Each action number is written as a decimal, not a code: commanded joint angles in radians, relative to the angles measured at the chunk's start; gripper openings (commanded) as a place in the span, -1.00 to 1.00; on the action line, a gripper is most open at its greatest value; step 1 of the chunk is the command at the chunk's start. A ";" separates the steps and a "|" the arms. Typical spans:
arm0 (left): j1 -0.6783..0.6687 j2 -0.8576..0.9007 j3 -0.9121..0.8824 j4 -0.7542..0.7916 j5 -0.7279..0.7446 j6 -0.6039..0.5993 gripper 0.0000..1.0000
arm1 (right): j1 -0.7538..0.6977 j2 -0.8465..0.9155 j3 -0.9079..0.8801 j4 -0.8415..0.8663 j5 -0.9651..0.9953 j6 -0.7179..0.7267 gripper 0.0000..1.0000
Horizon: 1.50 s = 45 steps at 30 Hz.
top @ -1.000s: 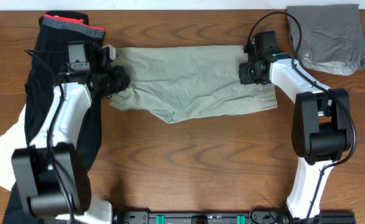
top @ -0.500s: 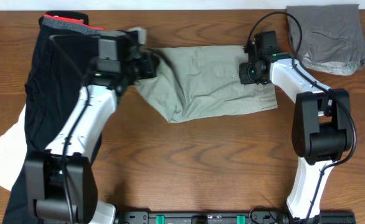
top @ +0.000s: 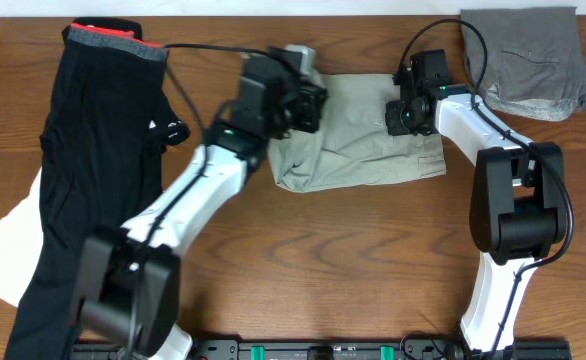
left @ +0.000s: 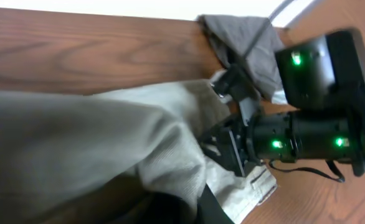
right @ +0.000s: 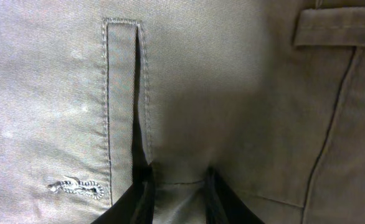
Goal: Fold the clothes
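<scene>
Your left tool (top: 308, 100) sits over the upper left part of the khaki trousers (top: 363, 150), at the back of the bench (top: 323, 260). A doubled layer of the trouser cloth rises to it. In the left wrist view that cloth drapes across the front of the tool and hides its fingers. It reads as clamped on the cloth, but you cannot see the pads themselves.

The trousers lie in a short, wrinkled block between your two arms, with the left part folded over onto the rest.

Your right tool (top: 405, 118) is down on the right end of the trousers. The right wrist view shows its two dark fingers (right: 142, 199) part open, with the khaki cloth showing between them but not gripped. A stitched pocket slit (right: 136, 93) lies just above them, and a belt loop (right: 329, 25) sits at the upper right.

The grey folded garment (top: 528, 60) lies in the far right corner, apart from the trousers. On the left side of the bench a black garment (top: 93, 170) with a red waistband (top: 113, 40) is stretched out. A white cloth (top: 3, 250) shows from under its lower edge.
</scene>
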 commanded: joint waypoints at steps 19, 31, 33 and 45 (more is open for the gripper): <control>-0.014 0.125 -0.001 -0.056 -0.034 0.026 -0.88 | -0.093 -0.163 0.006 -0.063 -0.207 0.010 -0.98; 0.206 0.120 0.056 -0.405 -0.045 0.130 -0.88 | -0.126 -0.140 0.000 -0.147 -0.237 -0.027 -0.97; 0.233 0.114 0.083 -0.450 -0.045 0.154 -0.88 | -0.124 -0.140 -0.003 -0.146 -0.236 -0.027 -0.97; 0.288 0.044 0.238 -0.764 -0.284 0.249 -0.88 | -0.123 -0.073 -0.005 -0.121 -0.277 -0.027 -0.98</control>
